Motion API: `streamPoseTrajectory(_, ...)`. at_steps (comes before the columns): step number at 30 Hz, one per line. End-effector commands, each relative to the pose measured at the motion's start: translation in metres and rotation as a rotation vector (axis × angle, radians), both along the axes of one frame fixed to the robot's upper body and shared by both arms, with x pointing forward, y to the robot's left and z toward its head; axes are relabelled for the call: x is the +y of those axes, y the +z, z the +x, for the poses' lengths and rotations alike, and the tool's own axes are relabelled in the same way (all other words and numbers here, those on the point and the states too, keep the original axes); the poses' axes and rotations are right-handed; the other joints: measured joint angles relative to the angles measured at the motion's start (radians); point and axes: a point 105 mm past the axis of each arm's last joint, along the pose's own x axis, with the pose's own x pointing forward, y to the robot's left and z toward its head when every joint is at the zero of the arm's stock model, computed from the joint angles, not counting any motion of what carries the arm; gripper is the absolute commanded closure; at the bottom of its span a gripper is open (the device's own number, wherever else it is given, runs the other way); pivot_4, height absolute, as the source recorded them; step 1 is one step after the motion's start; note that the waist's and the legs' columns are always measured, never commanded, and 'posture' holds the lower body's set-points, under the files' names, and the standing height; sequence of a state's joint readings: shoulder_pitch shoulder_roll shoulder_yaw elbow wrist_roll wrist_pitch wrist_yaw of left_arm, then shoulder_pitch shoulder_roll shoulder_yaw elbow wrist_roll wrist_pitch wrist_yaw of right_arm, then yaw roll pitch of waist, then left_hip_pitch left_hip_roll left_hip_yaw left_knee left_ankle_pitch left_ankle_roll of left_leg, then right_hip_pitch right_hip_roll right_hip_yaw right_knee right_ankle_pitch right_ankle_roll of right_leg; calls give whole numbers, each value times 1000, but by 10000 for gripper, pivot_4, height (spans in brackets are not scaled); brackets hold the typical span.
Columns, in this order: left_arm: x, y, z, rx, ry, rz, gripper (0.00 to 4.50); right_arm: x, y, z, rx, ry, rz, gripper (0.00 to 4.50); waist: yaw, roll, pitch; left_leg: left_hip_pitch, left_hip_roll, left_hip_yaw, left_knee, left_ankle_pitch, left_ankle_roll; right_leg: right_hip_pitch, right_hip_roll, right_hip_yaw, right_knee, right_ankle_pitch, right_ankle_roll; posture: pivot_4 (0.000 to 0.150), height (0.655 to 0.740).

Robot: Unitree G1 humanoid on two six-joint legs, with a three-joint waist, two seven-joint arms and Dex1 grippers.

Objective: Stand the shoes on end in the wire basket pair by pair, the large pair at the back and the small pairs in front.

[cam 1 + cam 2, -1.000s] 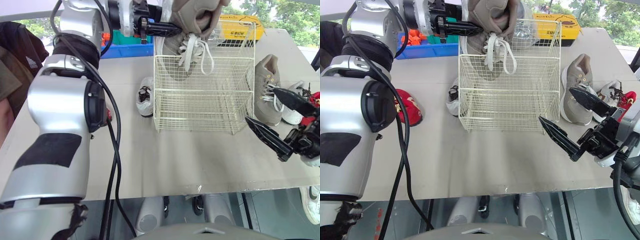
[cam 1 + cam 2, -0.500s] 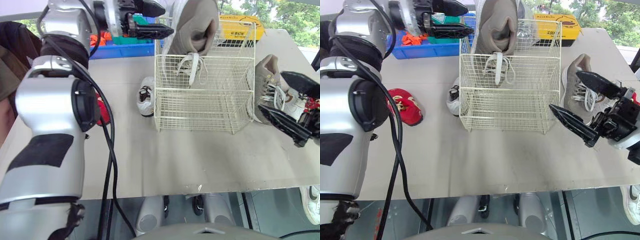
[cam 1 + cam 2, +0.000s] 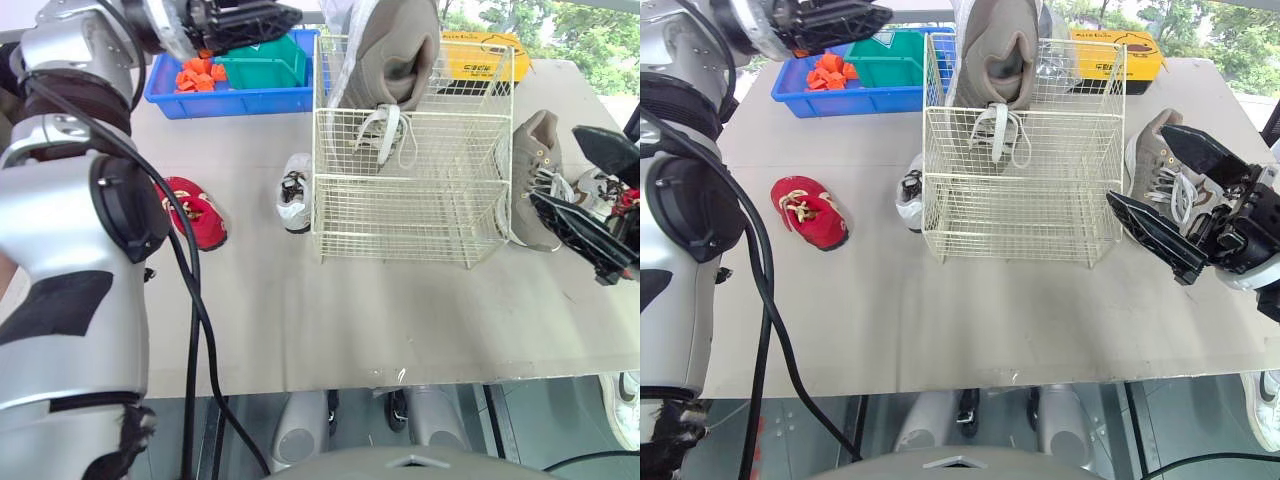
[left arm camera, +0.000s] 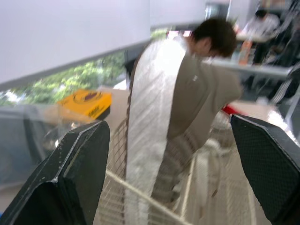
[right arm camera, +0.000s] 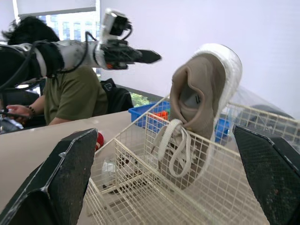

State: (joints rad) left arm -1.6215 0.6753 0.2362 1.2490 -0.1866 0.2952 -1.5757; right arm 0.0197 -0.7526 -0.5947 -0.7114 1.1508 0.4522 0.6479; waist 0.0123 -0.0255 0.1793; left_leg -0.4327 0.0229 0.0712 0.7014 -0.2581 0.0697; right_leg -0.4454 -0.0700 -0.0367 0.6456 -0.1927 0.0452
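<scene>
A large taupe shoe (image 3: 392,55) stands on end in the back left corner of the cream wire basket (image 3: 400,222), its laces hanging down. My left gripper (image 3: 285,14) is open, up and to the left of that shoe and apart from it; in the left wrist view the shoe's white sole (image 4: 151,117) is ahead of the spread fingers. The matching taupe shoe (image 3: 532,175) lies on the table right of the basket. My right gripper (image 3: 1138,163) is open, above the right side of the table. A small white shoe (image 3: 292,192) and a small red shoe (image 3: 196,212) lie left of the basket.
A blue tray (image 3: 235,100) with orange pieces and a green bin sits at the back left. A yellow box (image 3: 480,55) stands behind the basket. More small shoes (image 3: 603,183) lie at the table's right edge. A person in an olive shirt (image 5: 70,98) sits beyond the table.
My left gripper has let go of the large taupe shoe and pulled back to the left; the shoe stays on end in the basket. My right gripper moved away to the right.
</scene>
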Motion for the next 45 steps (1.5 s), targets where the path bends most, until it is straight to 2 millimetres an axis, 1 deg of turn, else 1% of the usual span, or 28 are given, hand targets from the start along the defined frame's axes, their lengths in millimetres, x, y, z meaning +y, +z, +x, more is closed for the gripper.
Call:
streamPoseTrajectory(1,11,20,-17,-58,-35,-131,1082,3,5,-7,-45,1,10,0,0,1,0,1,0,0,0,0,0,0,0,0,1,0,0,1500,7400)
streamPoseTrajectory(2,11,17,-20,-57,-32,-143,1082,2,4,-7,-43,-5,11,0,-1,0,0,1,1,0,0,0,0,1,0,1,1,0,0,1500,7400)
streamPoseTrajectory(3,10,15,-25,-31,-35,-193,1082,1,3,-5,-37,-15,16,0,-1,1,-1,1,1,0,1,0,0,1,0,1,2,0,0,1500,7400)
streamPoseTrajectory(5,6,7,-41,36,-20,-323,1082,-1,2,4,-26,-62,42,0,-3,1,-1,2,1,1,1,0,0,1,-1,2,2,0,0,1500,7400)
streamPoseTrajectory(6,4,2,-49,60,-1,-369,1082,-2,2,7,-26,-80,53,0,-5,1,-1,2,1,0,2,2,-4,1,-1,2,2,0,0,1500,7400)
streamPoseTrajectory(9,-4,-11,-66,121,49,-483,1082,-5,-1,16,-1,-123,85,0,-1,0,-1,2,1,0,4,3,-5,2,-3,7,5,1,1,1500,7400)
streamPoseTrajectory(11,-12,-27,-78,176,57,-503,1082,-6,-4,22,27,-143,100,0,0,0,-1,2,1,-1,4,3,-5,2,-3,7,5,1,1,1500,7400)
streamPoseTrajectory(13,-20,-38,-87,213,67,-525,1082,-7,-7,28,57,-164,97,0,1,0,-1,4,0,0,4,3,-5,2,-3,7,7,1,1,1500,7400)
streamPoseTrajectory(16,-43,-61,-108,215,71,-400,1082,-11,-12,37,99,-210,69,0,0,0,-1,10,0,1,3,3,-5,7,-2,7,7,1,1,1500,7400)
streamPoseTrajectory(18,-55,-80,-119,197,95,-276,1082,-13,-16,40,126,-225,25,0,0,0,-1,16,0,3,2,2,-4,12,-1,7,6,0,1,1500,7400)
streamPoseTrajectory(21,-66,-105,-129,168,118,-141,1082,-19,-19,43,125,-273,-72,0,0,1,-1,20,-1,4,2,0,-1,15,-1,8,5,-2,-3,1500,7400)
streamPoseTrajectory(24,-77,-120,-135,127,121,-45,1082,-30,-18,46,118,-335,-122,0,2,1,-2,20,-1,4,2,0,0,15,-1,7,5,-2,-4,1500,7400)
streamPoseTrajectory(25,-81,-133,-141,118,101,32,1082,-35,-19,47,122,-357,-141,0,4,1,-2,20,-1,4,2,0,0,15,-1,7,5,-2,-4,1500,7400)
streamPoseTrajectory(26,-83,-142,-145,118,86,78,1082,-39,-21,47,136,-369,-163,0,3,1,-2,19,-1,3,2,0,0,15,-1,7,5,-2,-4,1500,7400)
streamPoseTrajectory(28,-84,-153,-149,131,70,105,1082,-44,-25,47,169,-382,-183,0,2,3,-3,19,-1,4,1,-1,1,15,-1,8,2,-2,-4,1500,7400)
streamPoseTrajectory(29,-87,-156,-154,169,35,102,1082,-56,-27,50,198,-421,-190,0,2,3,-3,19,-1,5,1,-2,2,15,-1,9,2,-2,-4,1500,7400)
streamPoseTrajectory(30,-87,-159,-158,190,14,103,1082,-65,-26,53,190,-475,-202,0,2,3,-3,18,-1,5,1,-2,2,15,-1,9,1,-2,-4,1500,7400)
streamPoseTrajectory(31,-87,-161,-162,203,-8,107,1082,-75,-29,56,231,-515,-216,0,3,3,-3,18,-1,5,1,-2,2,15,-1,8,1,-2,-4,1500,7400)
streamPoseTrajectory(32,-88,-164,-166,217,-36,126,1082,-88,-30,60,271,-575,-251,0,3,3,-3,18,-1,4,1,-2,2,15,-1,8,0,-2,-4,1500,7400)
streamPoseTrajectory(34,-91,-166,-170,217,-61,145,1082,-105,-33,67,354,-635,-370,0,3,3,-3,18,-1,5,1,-2,3,15,-1,9,-1,-2,-4,1500,7400)
streamPoseTrajectory(36,-92,-164,-171,208,-72,156,1082,-109,-40,73,490,-589,-438,0,2,4,-3,18,-1,5,1,-3,3,15,-2,9,-1,-2,-4,1500,7400)
streamPoseTrajectory(37,-92,-164,-172,203,-77,168,1082,-112,-42,78,555,-560,-430,0,0,4,-3,18,-1,6,1,-3,4,15,-2,9,-1,-2,-4,1500,7400)
streamPoseTrajectory(39,-92,-162,-173,191,-84,174,1082,-119,-43,93,603,-556,-423,0,-9,4,-3,19,0,6,1,-3,4,15,-1,9,-2,-2,-4,1500,7400)
streamPoseTrajectory(41,-94,-159,-173,191,-88,156,1082,-124,-45,108,603,-556,-470,0,-13,4,-4,19,0,5,1,-3,4,15,0,9,-3,-2,-4,1500,7400)
streamPoseTrajectory(44,-94,-153,-176,169,-88,136,1082,-137,-51,141,701,-630,-431,0,-23,4,-3,18,0,6,1,-3,4,14,0,9,-3,-2,-4,1500,7400)
streamPoseTrajectory(45,-93,-150,-176,165,-82,123,1082,-138,-53,154,717,-658,-476,0,-26,5,-3,17,-1,6,1,-3,4,14,0,10,-3,-2,-4,1500,7400)
